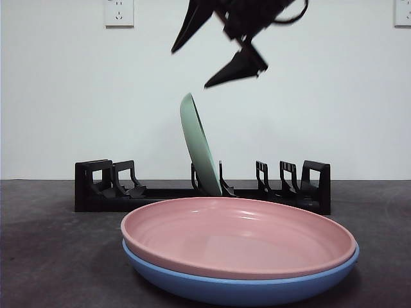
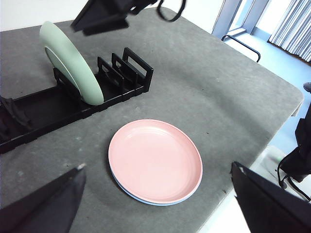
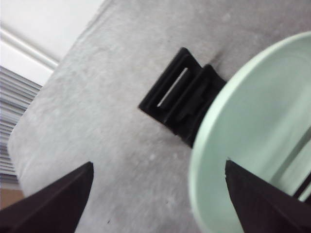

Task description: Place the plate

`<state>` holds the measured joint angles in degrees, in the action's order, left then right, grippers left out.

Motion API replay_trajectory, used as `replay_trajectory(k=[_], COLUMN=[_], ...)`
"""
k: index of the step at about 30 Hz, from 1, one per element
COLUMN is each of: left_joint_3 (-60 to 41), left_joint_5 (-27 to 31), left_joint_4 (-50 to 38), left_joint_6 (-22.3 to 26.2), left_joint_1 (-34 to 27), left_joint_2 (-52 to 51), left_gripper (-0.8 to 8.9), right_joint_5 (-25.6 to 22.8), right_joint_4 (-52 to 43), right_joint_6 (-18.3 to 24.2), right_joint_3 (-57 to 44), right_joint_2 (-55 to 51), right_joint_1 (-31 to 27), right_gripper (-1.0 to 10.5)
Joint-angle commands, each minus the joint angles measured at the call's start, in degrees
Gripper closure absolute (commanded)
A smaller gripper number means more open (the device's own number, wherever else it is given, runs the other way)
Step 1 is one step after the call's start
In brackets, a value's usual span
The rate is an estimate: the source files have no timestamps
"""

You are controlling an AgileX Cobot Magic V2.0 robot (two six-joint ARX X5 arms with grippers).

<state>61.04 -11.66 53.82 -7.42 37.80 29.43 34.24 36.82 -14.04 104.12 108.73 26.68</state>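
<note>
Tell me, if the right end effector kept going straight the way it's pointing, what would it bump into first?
Most likely the green plate standing in the black rack: the open right end effector hangs just above its rim. Depth is unclear, so one side might pass and meet the table.

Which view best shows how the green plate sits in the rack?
The left wrist view: the green plate stands tilted in a slot of the black rack, seen whole. The front view shows it nearly edge-on; the right wrist view catches only part of its face.
</note>
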Motion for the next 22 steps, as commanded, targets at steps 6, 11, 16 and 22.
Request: replay_trajectory(k=[6, 11, 16, 22], left_joint_3=[1.3, 1.3, 1.3, 1.3], left_joint_5=[0.3, 0.3, 0.3, 0.3], left_joint_4=[-0.6, -0.6, -0.6, -0.6], left_joint_6=[0.7, 0.7, 0.7, 0.7], left_joint_1=[0.5, 0.5, 0.5, 0.5], left_joint_2=[0.1, 0.1, 0.1, 0.1], left_gripper=[3.46, 3.46, 3.46, 3.46], right_joint_5=[0.3, 0.3, 0.3, 0.1], right_joint_4=[-4.2, -4.7, -4.7, -5.9], right_joint_6=[-3.4, -3.4, -3.5, -3.5], right_joint_3=[1.7, 1.7, 1.7, 1.7], right_joint_2=[4.8, 5.9, 7.0, 7.3], right_joint_1=[0.6, 0.6, 0.6, 0.7], right_gripper=[5.2, 6.3, 7.1, 8.8])
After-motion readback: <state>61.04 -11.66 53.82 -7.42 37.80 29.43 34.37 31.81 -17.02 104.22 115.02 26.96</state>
